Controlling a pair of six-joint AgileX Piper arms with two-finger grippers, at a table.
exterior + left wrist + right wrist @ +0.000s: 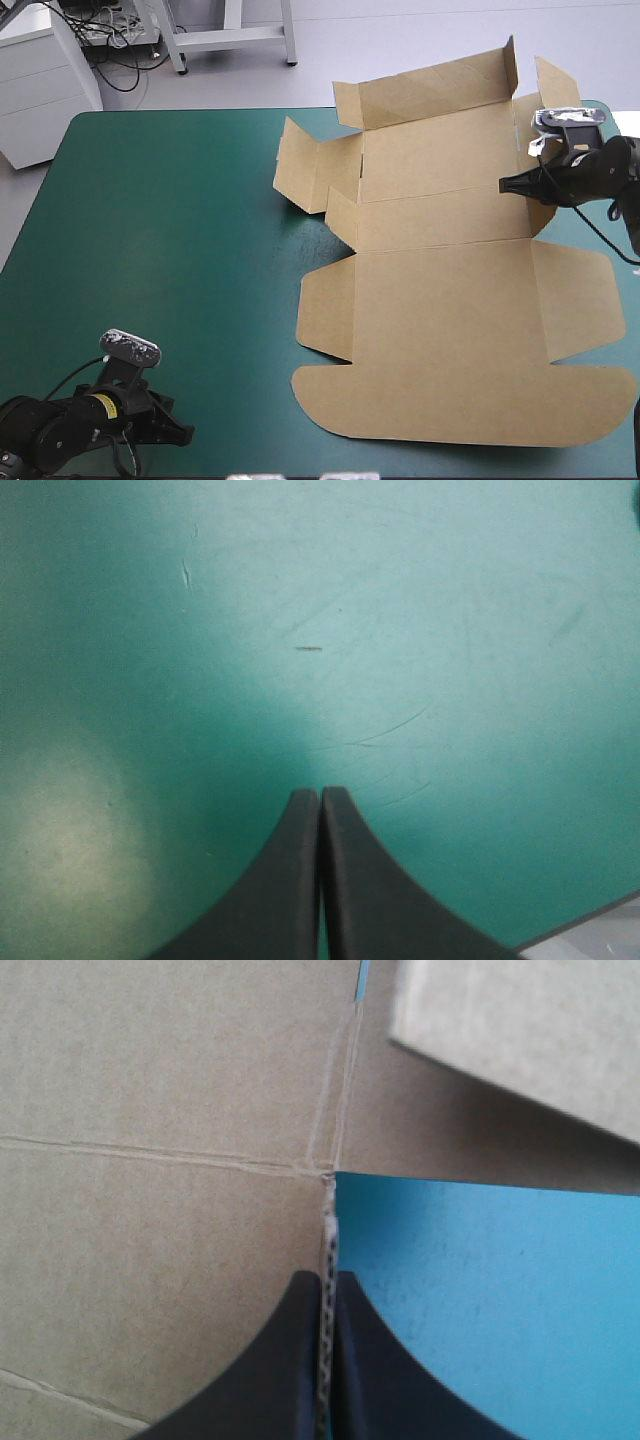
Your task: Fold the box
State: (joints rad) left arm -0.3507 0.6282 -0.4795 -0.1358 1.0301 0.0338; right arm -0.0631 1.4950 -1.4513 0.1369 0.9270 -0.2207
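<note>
Right gripper (327,1282) clamps the box (440,300) wall, seen only edge-on.

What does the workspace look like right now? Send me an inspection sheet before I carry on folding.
surface: teal-green cover, faint scuffs.
job's things: box, near panels flat, far wall and side flaps raised.
clutter: nothing seen.
grippers: left gripper jaws shut, empty, over bare cover; right gripper jaws shut on the edge of a raised flap at the box's right side.
cables: loose ones on the floor beyond the table's far left.
surroundings: white drawer cabinet and stand frame beyond the table's far left.
</note>
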